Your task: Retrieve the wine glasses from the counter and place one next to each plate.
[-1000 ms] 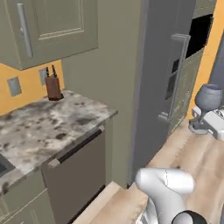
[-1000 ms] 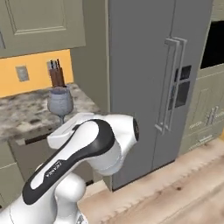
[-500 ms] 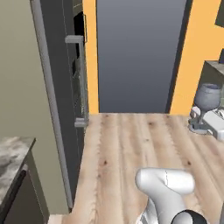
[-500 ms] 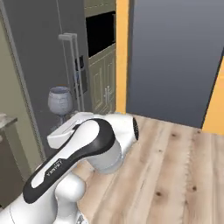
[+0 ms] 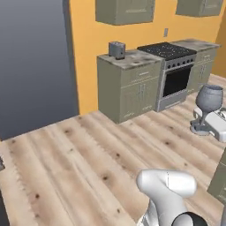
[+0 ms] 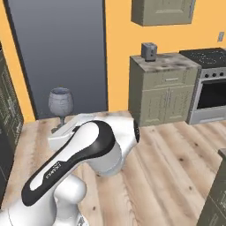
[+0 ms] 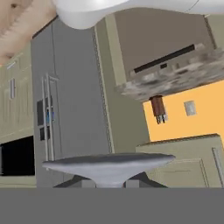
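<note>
- The wine glass [image 5: 209, 98] is in my pincer [image 5: 204, 128], upright, with its rounded grey-blue bowl on top and the thin stem going down to the round foot, above the wooden floor [image 5: 88, 163].
- My pincer is clenched around the glass low at the stem (the fingers themselves are mostly hidden behind the foot and the white hand).
- In the right base view the same glass [image 6: 60, 102] stands just behind my white arm [image 6: 84, 154], in front of the tall dark grey doorway [image 6: 62, 53].
- In the hand view the round foot of the glass [image 7: 107, 165] lies across the bottom like a flat grey disc.
- Across the room, against the orange wall [image 5: 88, 44], there is a beige-grey cabinet with a granite worktop [image 5: 128, 59]; a small grey toaster [image 5: 117, 50] stands on it.
- Just beside this cabinet is a stove [image 5: 176, 73] with a dark oven door.
- The hand view also shows a knife block [image 7: 158, 109] on a mottled worktop [image 7: 175, 74]; this view is turned upside down.
</note>
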Available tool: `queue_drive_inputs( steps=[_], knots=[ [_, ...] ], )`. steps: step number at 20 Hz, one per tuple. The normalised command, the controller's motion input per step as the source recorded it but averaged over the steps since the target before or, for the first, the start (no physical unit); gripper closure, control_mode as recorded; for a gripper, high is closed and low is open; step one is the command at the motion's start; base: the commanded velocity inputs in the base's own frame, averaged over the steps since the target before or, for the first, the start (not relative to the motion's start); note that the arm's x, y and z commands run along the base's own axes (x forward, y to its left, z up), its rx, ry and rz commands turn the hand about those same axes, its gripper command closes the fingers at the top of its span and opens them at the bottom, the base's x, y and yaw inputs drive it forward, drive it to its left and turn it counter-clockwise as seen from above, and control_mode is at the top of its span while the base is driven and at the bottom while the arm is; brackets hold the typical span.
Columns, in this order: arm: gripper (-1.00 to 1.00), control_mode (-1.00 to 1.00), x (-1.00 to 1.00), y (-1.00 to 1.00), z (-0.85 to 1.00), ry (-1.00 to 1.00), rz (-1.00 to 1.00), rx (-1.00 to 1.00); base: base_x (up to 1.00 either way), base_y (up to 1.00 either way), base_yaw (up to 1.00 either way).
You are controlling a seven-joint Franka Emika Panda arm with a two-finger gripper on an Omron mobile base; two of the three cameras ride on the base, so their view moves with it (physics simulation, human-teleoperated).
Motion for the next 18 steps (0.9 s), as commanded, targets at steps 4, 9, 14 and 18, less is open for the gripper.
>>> queue_drive_inputs(
  steps=[4, 9, 14, 18],
  knots=[
    [1.0, 1.0, 0.0, 0.0, 0.0, 0.0, 0.0, 0.0, 0.66, 0.31, -0.68],
    [1.0, 1.0, 0.0, 0.0, 0.0, 0.0, 0.0, 0.0, 1.0, 0.22, -0.3],
    [1.0, 1.0, 0.0, 0.0, 0.0, 0.0, 0.0, 0.0, 1.0, -0.23, -0.18],
    [1.0, 1.0, 0.0, 0.0, 0.0, 0.0, 0.0, 0.0, 1.0, -0.12, -0.21]
  ],
)
